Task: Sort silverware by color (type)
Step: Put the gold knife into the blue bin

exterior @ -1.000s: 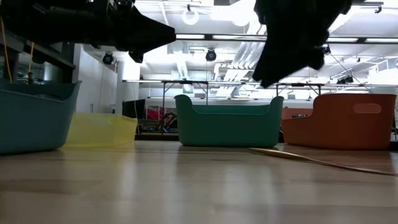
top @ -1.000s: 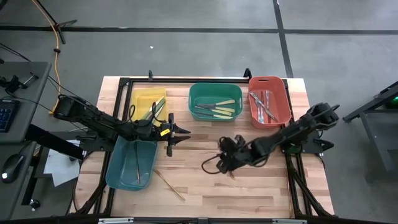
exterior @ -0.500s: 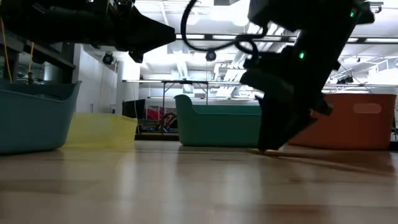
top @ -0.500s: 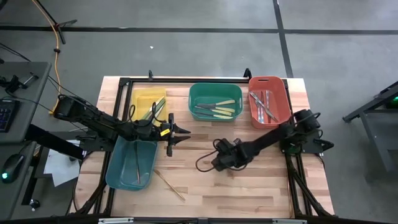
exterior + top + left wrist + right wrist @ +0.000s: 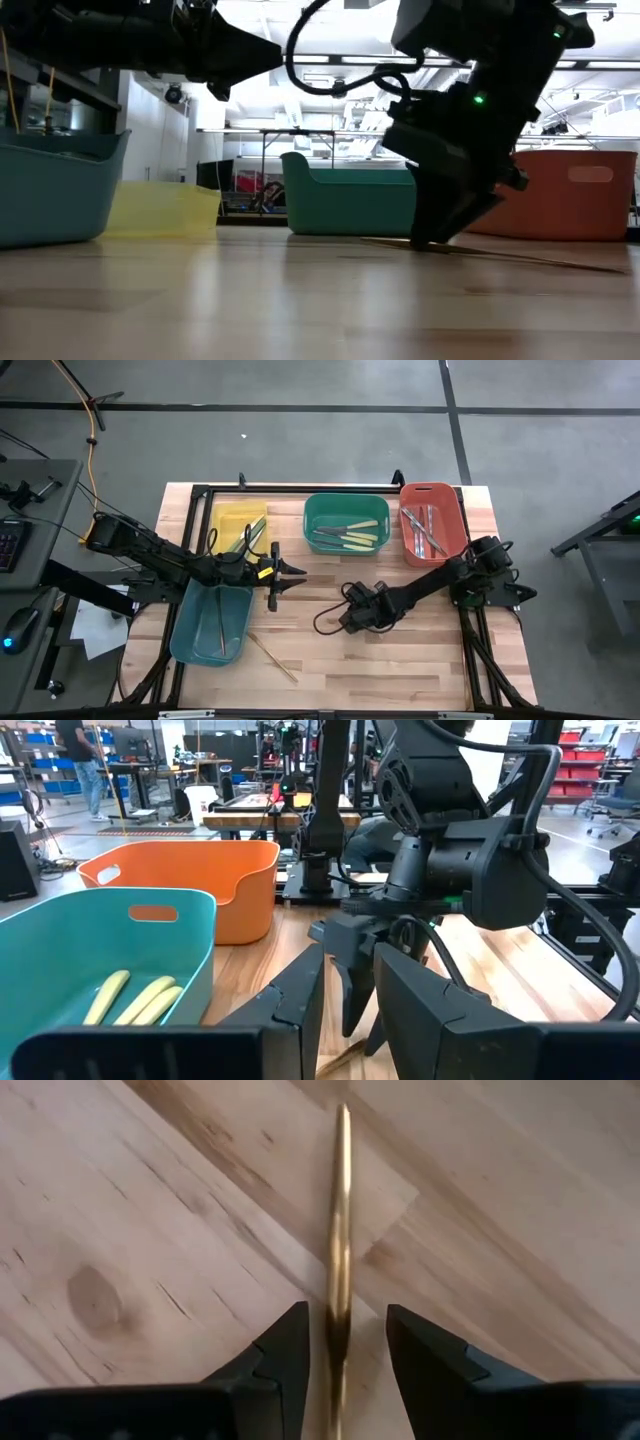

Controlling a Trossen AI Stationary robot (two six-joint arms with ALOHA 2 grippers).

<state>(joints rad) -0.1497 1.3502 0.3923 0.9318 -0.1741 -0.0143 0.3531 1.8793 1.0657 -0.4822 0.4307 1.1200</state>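
A thin tan wooden utensil lies flat on the wooden table, between the open fingers of my right gripper. The fingers stand on either side of it, with a gap on each side. In the high view my right gripper is at mid-table and hides this utensil. In the low view its fingertips are down at table level, over a thin tan utensil. A second wooden utensil lies near the table's near edge. My left gripper hovers open beside the teal-blue bin.
Along the far edge stand a yellow bin, a green bin and a red bin, each holding utensils. The teal-blue bin at the left holds a wooden utensil. Bare table lies between my two grippers and toward the near right.
My right gripper has moved a little toward the table's left and come down from well above the table until its fingertips are at the tabletop, astride the tan utensil.
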